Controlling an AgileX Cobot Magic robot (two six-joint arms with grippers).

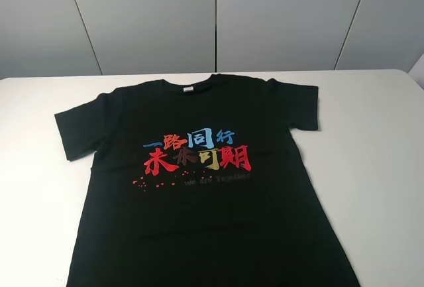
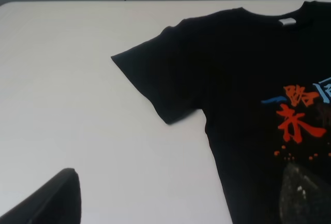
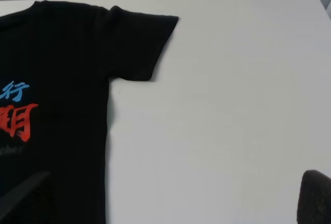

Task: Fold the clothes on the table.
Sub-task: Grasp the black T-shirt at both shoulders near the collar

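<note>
Jaws of the left tool and right tool stand wide and released, gripping nothing, each over the white table beside one sleeve of the shirt. The black shirt lies flat and face up mid-table, its hem cut off at the near edge of the high view, red, blue and tan characters across the chest. Farther back the short sleeves spread outward and the collar points toward the grey wall.

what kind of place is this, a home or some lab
Most likely a lab or test workspace, not a home: a large white table against a plain grey panelled wall, with a black T-shirt spread flat on it, print up.
</note>
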